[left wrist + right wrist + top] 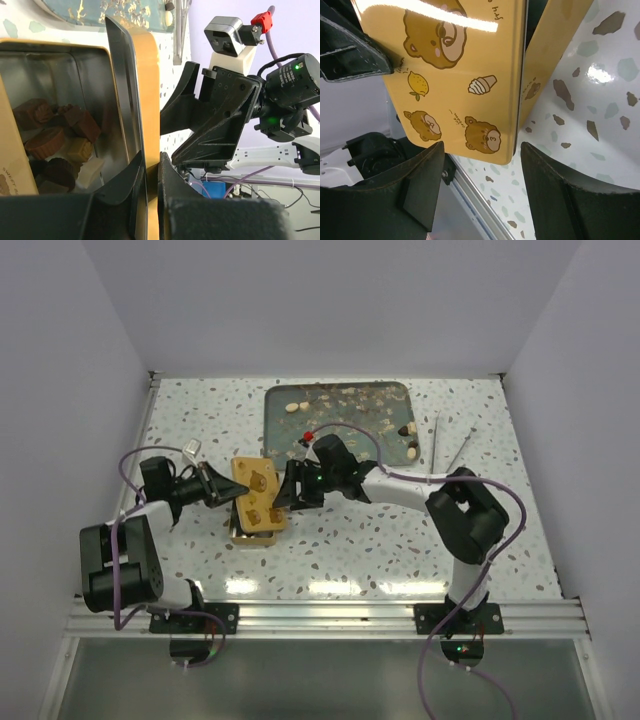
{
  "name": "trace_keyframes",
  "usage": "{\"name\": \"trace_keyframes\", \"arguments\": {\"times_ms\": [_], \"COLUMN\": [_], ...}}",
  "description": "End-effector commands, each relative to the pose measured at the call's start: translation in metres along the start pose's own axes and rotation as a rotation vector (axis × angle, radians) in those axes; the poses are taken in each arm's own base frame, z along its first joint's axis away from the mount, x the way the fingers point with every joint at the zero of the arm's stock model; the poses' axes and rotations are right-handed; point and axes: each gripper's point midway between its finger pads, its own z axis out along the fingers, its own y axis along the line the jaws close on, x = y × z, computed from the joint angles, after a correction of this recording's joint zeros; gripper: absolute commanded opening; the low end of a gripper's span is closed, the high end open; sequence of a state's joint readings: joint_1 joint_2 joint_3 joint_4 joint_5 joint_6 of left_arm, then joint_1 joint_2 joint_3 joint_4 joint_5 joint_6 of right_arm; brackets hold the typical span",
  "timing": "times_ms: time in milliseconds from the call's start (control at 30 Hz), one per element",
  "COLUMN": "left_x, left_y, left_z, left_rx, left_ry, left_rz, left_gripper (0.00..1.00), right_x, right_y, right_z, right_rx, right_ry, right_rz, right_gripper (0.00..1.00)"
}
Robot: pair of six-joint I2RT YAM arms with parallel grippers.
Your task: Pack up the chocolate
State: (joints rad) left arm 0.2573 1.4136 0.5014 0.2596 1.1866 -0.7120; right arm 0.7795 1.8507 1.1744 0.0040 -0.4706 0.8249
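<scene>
— Closest in, what is the left tool (pixel 151 164) doing?

— It is clamped tight on a thin panel, silver on one face and gold on the other. I take that for the lid (pixel 460 75) of the gold tin (pixel 60 75), held up off the box so the inside is open from above.

— And the chocolate (pixel 60 147)?

— Most of what I can see is heaped in the bottom of the tin, just left of that tool's fingers: dark rounds, a reddish block, a tan piece and a pale one. A few more pieces lie on the teal tray (pixel 280 432), behind the right tool (pixel 481 150) and well apart from the tin.

— What about the right tool?

— Its jaws are wide and hold nothing. It faces the left tool across the lid. The printed side, with bears and a lemon, sits in the gap between its fingers. Whether either finger touches the metal I cannot tell.

— Why the two-sided arrangement?

— My guess is that one tool steadies the lid while the other lines up to take it or swing it. With pieces out on the tray, packing looks unfinished, so shutting the tin now would be early.

— Any risk?

— The panel is thin and slick, so a pinch on its edge could slip. The tin seems to sit loose on the counter (pixel 400 540) beneath both tools, so a sideways push might slide or tip it.
</scene>
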Motion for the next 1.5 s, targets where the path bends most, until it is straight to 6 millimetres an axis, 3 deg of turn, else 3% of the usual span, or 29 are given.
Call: {"name": "trace_keyframes", "arguments": {"times_ms": [0,233,433,667,800,900,933,1100,1300,1433,1467], "left_x": [-0.006,-0.008,-0.01,-0.012,-0.011,-0.02,-0.024,-0.039,-0.064,-0.079,-0.084], "left_y": [0.013,0.019,0.023,0.012,-0.01,-0.042,-0.055,-0.1,-0.114,-0.111,-0.111], "left_z": [-0.002,-0.004,-0.006,-0.006,-0.007,-0.011,-0.013,-0.022,-0.04,-0.052,-0.058], "left_rx": [-0.052,-0.105,-0.135,-0.092,-0.005,0.092,0.135,0.242,0.238,0.226,0.229], "left_ry": [-0.015,-0.019,-0.022,-0.03,-0.052,-0.091,-0.116,-0.163,-0.288,-0.377,-0.402], "left_rz": [0.05,0.07,0.083,0.095,0.1,0.12,0.191,0.226,0.225,0.223,0.198], "left_gripper": [0.0,0.01,0.01,0.0,0.0,0.0,0.0,0.0,0.0,0.0,0.0], "right_x": [-0.003,0.003,0.009,0.015,0.014,0.007,0.005,-0.002,-0.016,-0.004,-0.001], "right_y": [0.018,0.009,0.013,0.012,0.018,0.028,0.027,0.026,0.045,0.049,0.042], "right_z": [0.01,0.018,0.022,0.026,0.016,0.004,0.0,-0.013,-0.015,-0.002,0.005], "right_rx": [-0.051,-0.012,-0.027,-0.026,-0.024,-0.029,-0.01,0.05,0.102,0.16,0.182], "right_ry": [-0.011,0.004,0.024,0.03,0.015,-0.023,-0.037,-0.066,-0.114,-0.086,-0.072], "right_rz": [-0.051,-0.064,-0.069,-0.064,-0.074,-0.096,-0.103,-0.159,-0.269,-0.301,-0.296], "right_gripper": [0.66,0.66,0.66,0.66,0.65,0.65,0.65,0.65,0.64,0.64,0.63]}}
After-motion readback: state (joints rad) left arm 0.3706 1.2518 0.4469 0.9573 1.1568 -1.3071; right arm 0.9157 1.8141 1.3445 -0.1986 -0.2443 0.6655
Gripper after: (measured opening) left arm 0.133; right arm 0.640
